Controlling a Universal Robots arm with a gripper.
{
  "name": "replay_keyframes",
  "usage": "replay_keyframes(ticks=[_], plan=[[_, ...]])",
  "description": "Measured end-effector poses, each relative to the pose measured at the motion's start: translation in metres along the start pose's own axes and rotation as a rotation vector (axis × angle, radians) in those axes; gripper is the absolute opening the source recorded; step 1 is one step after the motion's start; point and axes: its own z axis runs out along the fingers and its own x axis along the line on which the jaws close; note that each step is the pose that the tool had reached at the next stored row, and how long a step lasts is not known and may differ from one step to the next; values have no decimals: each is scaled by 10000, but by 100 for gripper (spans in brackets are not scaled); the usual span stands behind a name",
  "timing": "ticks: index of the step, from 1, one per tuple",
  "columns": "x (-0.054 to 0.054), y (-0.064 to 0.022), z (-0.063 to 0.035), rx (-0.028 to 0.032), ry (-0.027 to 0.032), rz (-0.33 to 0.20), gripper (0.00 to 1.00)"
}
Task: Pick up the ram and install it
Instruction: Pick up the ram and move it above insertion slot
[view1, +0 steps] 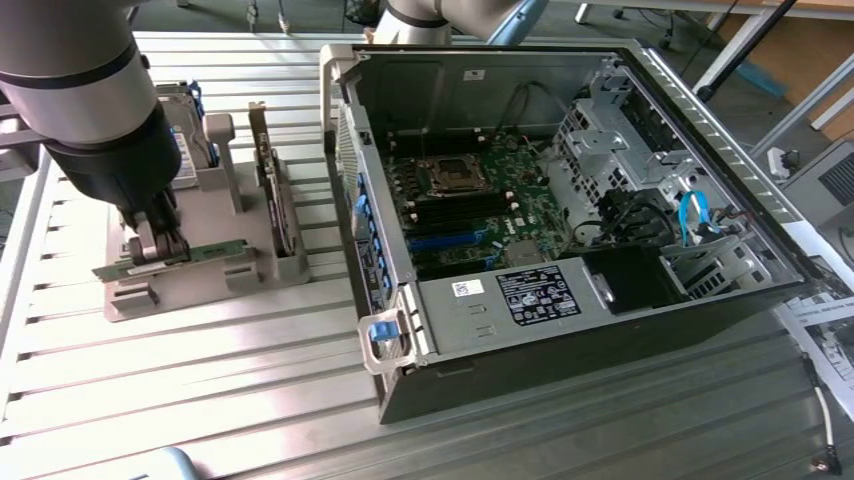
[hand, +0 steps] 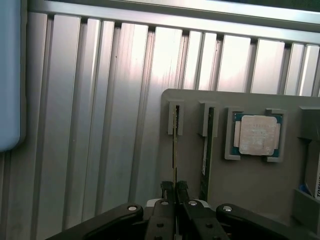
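The ram (view1: 207, 252) is a thin green stick lying across the front of a grey holder block (view1: 200, 290) at the exterior view's left. My gripper (view1: 158, 250) comes down on it from above, fingers shut on the stick near its middle. In the wrist view the ram (hand: 174, 145) shows edge-on, running along its slot in the holder (hand: 250, 190) into my gripper (hand: 174, 189), whose black fingers (hand: 165, 192) pinch it on both sides. Whether the stick still rests in the slot I cannot tell.
A second stick (hand: 205, 145) stands in the neighbouring slot, beside a square silver processor chip (hand: 256, 135). The open computer case (view1: 387, 345) lies at the exterior view's right, its motherboard (view1: 467, 200) exposed. A hard drive with blue rails (view1: 198, 125) stands in the back part of the holder. Ribbed aluminium table (view1: 200, 400) lies all around.
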Motion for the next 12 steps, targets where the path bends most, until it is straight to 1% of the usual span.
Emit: replay_keyframes(ticks=[12], plan=[[1,-1,-43,-1,1,0,13]])
